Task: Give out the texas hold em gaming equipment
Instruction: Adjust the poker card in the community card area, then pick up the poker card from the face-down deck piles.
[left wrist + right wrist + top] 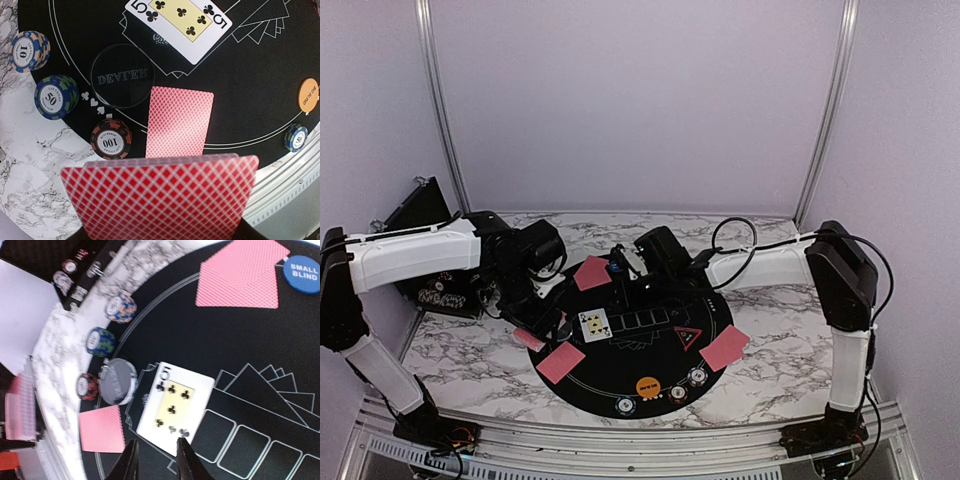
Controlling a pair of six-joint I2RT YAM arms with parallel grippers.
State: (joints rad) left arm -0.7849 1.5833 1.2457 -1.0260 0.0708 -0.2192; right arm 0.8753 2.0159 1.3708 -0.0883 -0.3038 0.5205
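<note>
- Lying face up on the black mat (620, 368), the five of clubs (172, 407) sits flat at the first of the printed card outlines.
- Right gripper (157, 460): it hovers over the near edge of the five of clubs. Its jaws are slightly spread and pinch nothing.
- Left gripper (533, 333): its jaws pinch a deck (160, 200) of red-backed cards. The deck fills the lower part of the left wrist view and hides most of the fingers.
- Face-down card (179, 121): it lies on the mat just right of the deck and just beside the dealer disc (122, 76).
- Chip stacks marked 10 (30, 51), 50 (55, 96) and 100 (111, 140) stand in a row along the mat's rim, next to the dealer disc.
- Pink-backed cards (239, 274): they lie face down at the far side of the mat and touch the blue disc (302, 274) labelled SMALL BLIND.
- Another pink-backed card (724, 348) overhangs the mat's right edge onto the marble table (470, 350).
- Orange disc (647, 386): it rests at the mat's near edge, with small chips just beside it.
- Red triangle marker (686, 336): it lies on the mat, right of the card outlines.
</note>
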